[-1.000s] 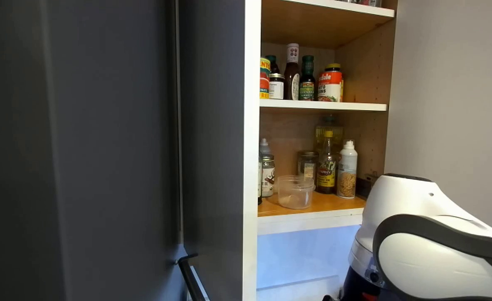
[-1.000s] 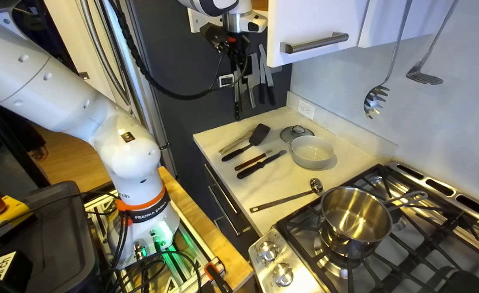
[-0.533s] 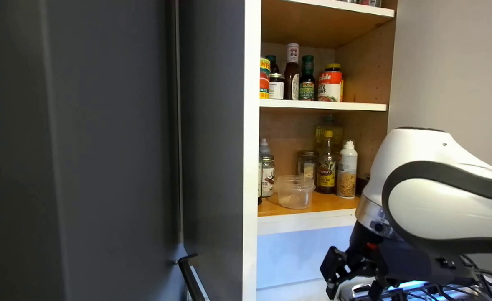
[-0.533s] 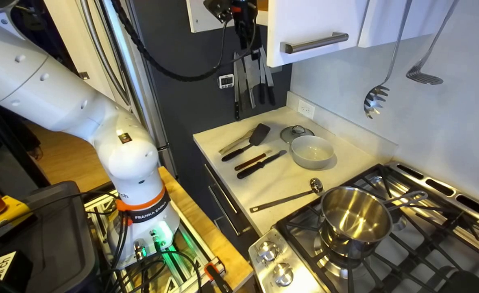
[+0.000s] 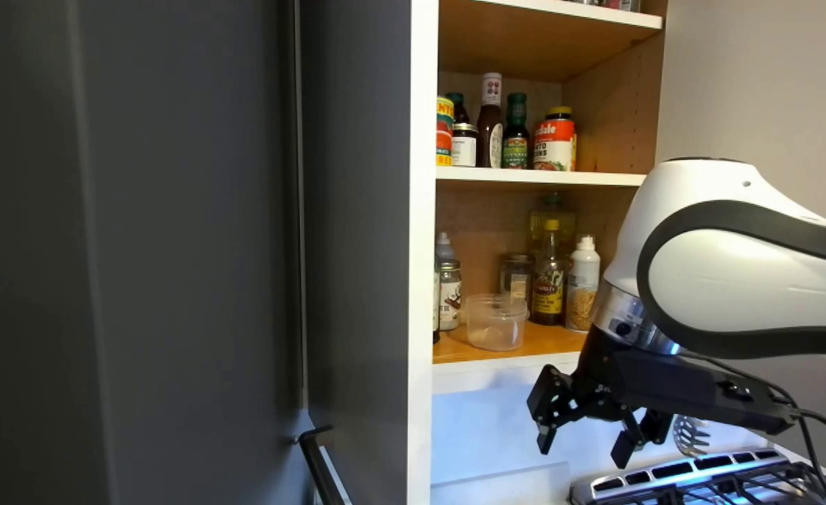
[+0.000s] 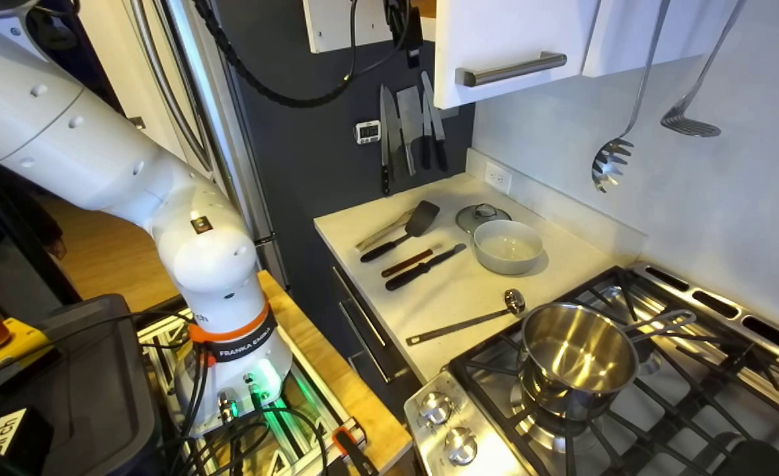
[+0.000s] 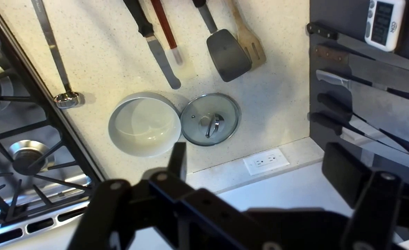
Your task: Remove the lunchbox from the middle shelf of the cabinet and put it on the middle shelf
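Note:
The lunchbox (image 5: 495, 324) is a small see-through tub standing upright on the cabinet's orange-brown bottom ledge, near its front edge. The cabinet (image 5: 423, 252) is open, with a white frame. The middle shelf (image 5: 539, 175) is the thin white-edged board above, holding cans and bottles. My gripper (image 5: 584, 445) is open and empty, pointing down, below the ledge and to the right of the lunchbox in an exterior view. In the wrist view the open gripper (image 7: 260, 166) has its fingers wide apart over the counter. The lunchbox is out of the wrist view.
A yellow-capped bottle (image 5: 548, 280) and a white spray can (image 5: 583, 287) stand right of the lunchbox, a jar (image 5: 449, 298) left. A dark door panel (image 5: 357, 252) stands at the left. Below are a bowl (image 7: 145, 126), a glass lid (image 7: 209, 119), wall knives (image 7: 371, 69) and a stove (image 6: 627, 370).
The arm has risen beside the cabinet. The gripper has come up into view in an exterior view and moved slightly left. It has mostly left the top of an exterior view. The lunchbox has not moved.

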You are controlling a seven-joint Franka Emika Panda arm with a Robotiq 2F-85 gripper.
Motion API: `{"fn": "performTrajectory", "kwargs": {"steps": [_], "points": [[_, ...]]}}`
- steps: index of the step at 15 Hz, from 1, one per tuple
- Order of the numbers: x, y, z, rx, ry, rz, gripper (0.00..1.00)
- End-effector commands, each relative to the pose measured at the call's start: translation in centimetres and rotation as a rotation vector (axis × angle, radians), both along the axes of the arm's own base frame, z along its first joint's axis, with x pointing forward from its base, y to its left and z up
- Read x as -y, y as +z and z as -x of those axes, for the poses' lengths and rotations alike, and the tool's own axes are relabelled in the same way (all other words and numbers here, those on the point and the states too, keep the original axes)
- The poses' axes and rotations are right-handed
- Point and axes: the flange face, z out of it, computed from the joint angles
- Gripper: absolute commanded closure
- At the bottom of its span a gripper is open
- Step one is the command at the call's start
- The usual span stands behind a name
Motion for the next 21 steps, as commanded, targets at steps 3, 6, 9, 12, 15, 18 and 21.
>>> {"fn": "performTrajectory", "kwargs": {"steps": [3, 6, 9, 12, 15, 18, 21], "points": [[1.7, 2.1, -0.5, 0.156, -0.121, -0.025, 0.0], [3.0, 4.6, -1.1, 0.321, -0.198, -0.023, 0.0], [4.0, 6.3, -2.1, 0.447, -0.302, -0.036, 0.0], [4.4, 7.5, -2.7, 0.526, -0.359, -0.054, 0.0], [4.6, 8.1, -3.7, 0.556, -0.386, -0.067, 0.0], [4.9, 8.4, -5.0, 0.568, -0.412, -0.096, 0.0], [5.3, 8.4, -6.7, 0.564, -0.424, -0.111, 0.0]]}}
